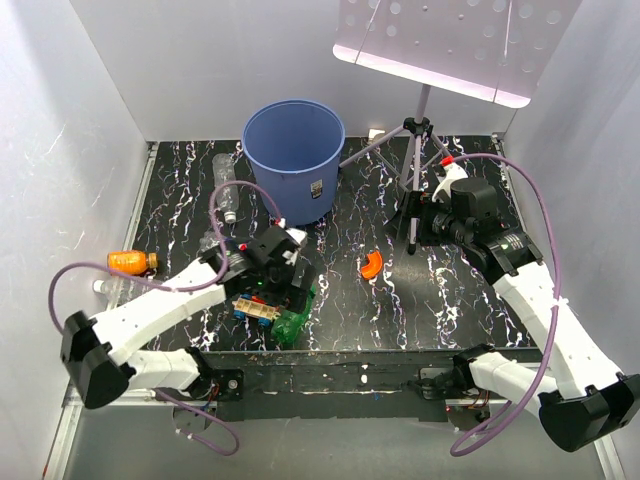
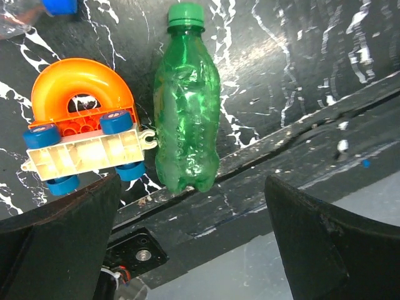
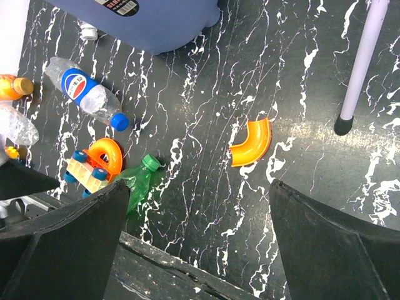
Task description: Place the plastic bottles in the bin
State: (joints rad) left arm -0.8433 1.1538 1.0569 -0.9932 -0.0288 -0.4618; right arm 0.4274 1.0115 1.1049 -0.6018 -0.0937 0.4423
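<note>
Hard against the left wall lies an orange bottle (image 1: 130,262), with a clear bottle (image 1: 108,288) just beside it, nearer the front. A blue-labelled bottle (image 3: 87,90) lies further in. The left gripper (image 2: 194,231) hangs with its jaws spread wide and empty over a green bottle (image 2: 186,119). That bottle lies flat, base right at the table's near edge, just beside a toy car (image 2: 84,144). The bin (image 1: 290,185) stands upright at the back, left of centre, with bare tabletop (image 1: 350,215) in front. An orange curved piece (image 1: 371,266) lies alone mid-table. The right gripper (image 3: 197,206), also wide and empty, hovers beside a tripod stand (image 1: 415,150) at the right rear.
</note>
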